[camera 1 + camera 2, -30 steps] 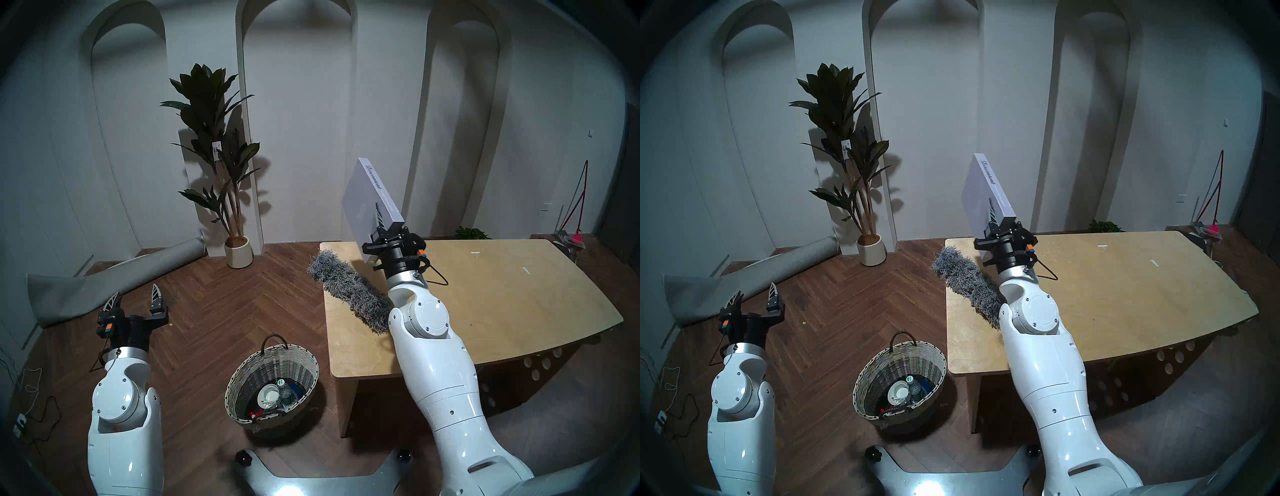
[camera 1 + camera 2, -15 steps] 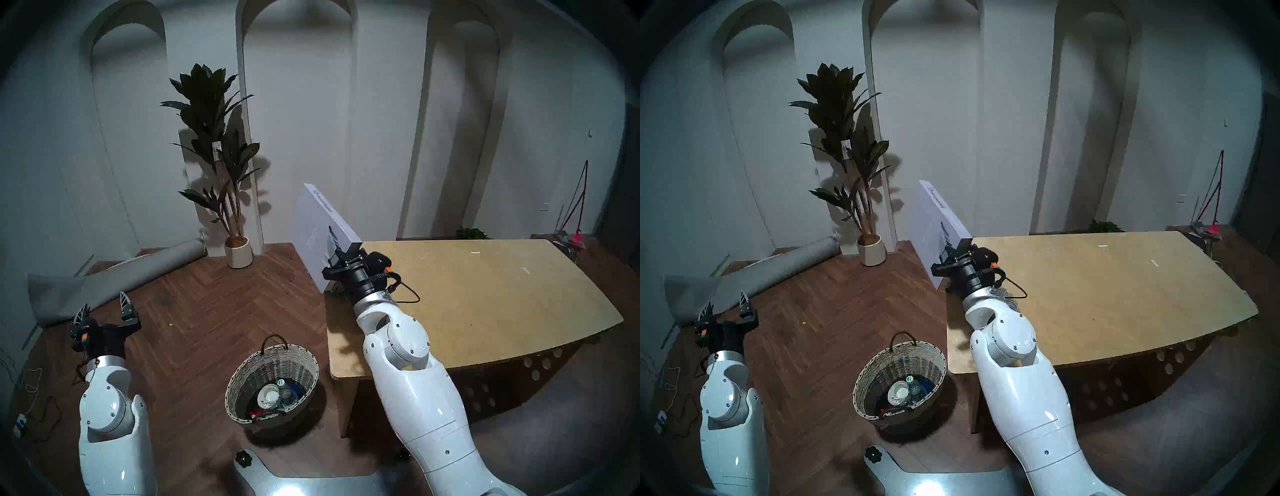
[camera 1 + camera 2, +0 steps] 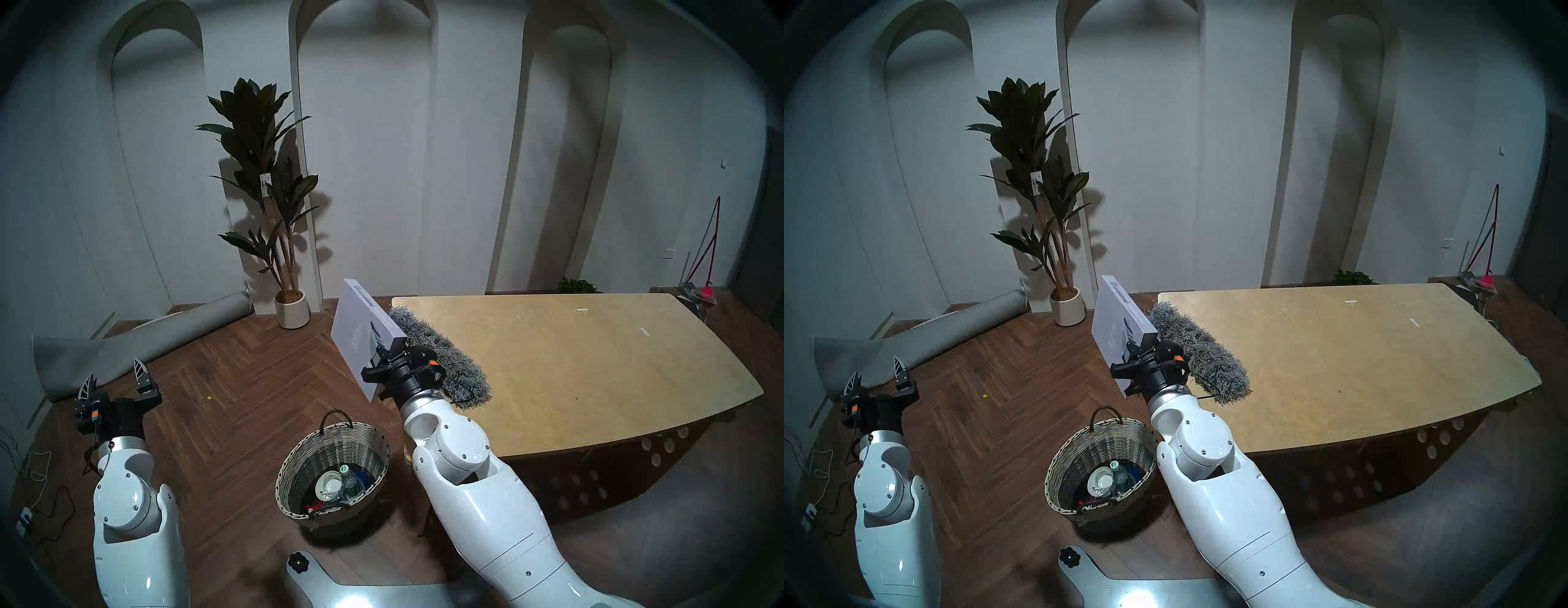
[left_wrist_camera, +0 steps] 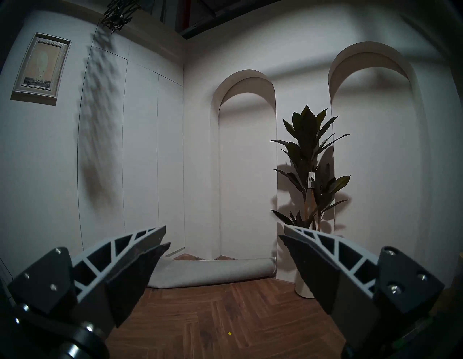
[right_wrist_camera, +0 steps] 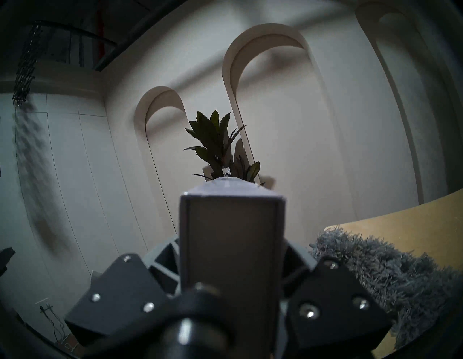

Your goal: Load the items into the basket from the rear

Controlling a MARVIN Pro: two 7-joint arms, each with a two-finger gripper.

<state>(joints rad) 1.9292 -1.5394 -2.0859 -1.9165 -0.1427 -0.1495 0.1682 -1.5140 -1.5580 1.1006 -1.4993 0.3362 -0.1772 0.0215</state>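
The grey-lavender book [image 3: 362, 335] is standing on edge in the air, tilted, beyond the wicker basket [image 3: 297, 460]. The bottle [image 3: 348, 479] is lying inside it. The shaggy grey duster [image 3: 441, 356] is lying on the table.

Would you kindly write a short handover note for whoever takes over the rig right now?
Right pincer: shut on the grey-lavender book, held on edge in the air between table and basket.
Left pincer: open, empty, off to the left over the floor.
Done: the bottle lies in the basket.
Left: lower the book into the basket, then fetch the grey duster head from the table's far-left part.
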